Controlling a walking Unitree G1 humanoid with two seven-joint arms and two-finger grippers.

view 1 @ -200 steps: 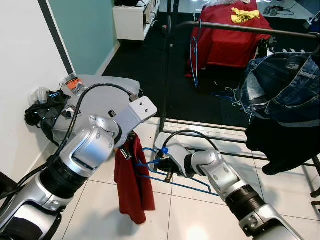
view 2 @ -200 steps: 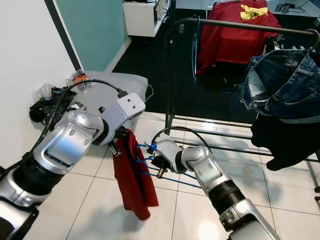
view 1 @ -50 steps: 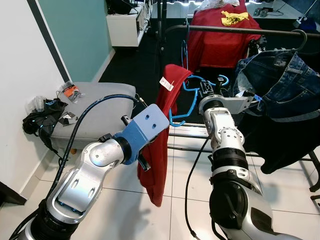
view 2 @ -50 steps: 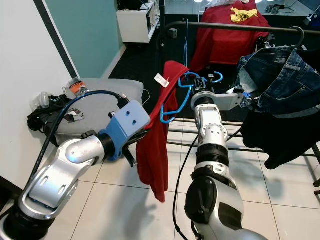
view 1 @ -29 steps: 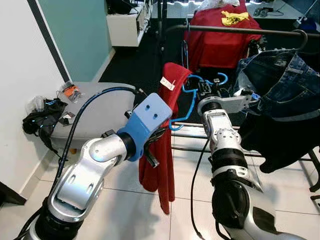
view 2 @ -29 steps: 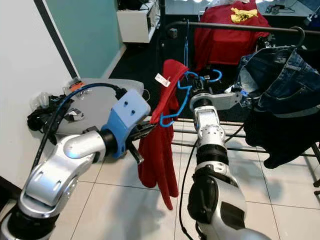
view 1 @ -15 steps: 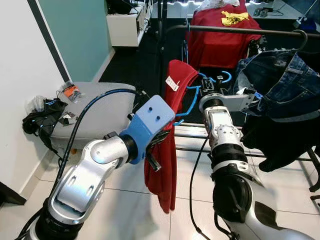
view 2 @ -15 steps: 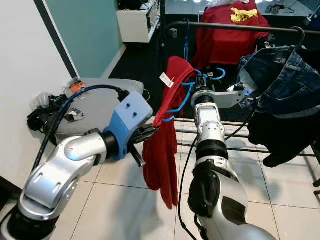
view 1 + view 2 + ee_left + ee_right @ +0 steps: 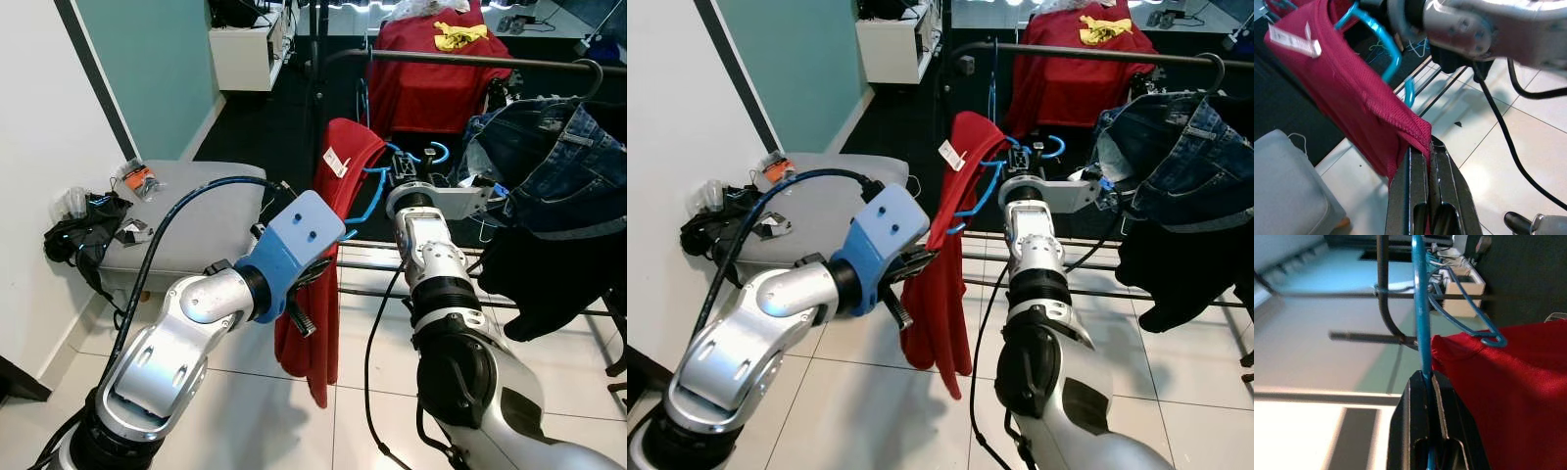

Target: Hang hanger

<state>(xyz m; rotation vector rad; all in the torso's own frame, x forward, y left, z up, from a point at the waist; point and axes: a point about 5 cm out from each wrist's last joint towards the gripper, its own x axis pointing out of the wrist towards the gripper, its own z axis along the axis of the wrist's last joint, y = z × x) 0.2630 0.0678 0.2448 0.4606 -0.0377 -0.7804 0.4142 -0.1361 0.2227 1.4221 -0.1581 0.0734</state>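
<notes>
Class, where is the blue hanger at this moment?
In the left eye view the blue hanger is mid-frame, below the black clothes rail, held by the right claw, with the red shirt draped over it.

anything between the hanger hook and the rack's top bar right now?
Only open air, in the head views: the blue hanger sits below the top bar, hook not yet on it. Right claw holds the hanger wire; left claw pinches the red shirt.
</notes>
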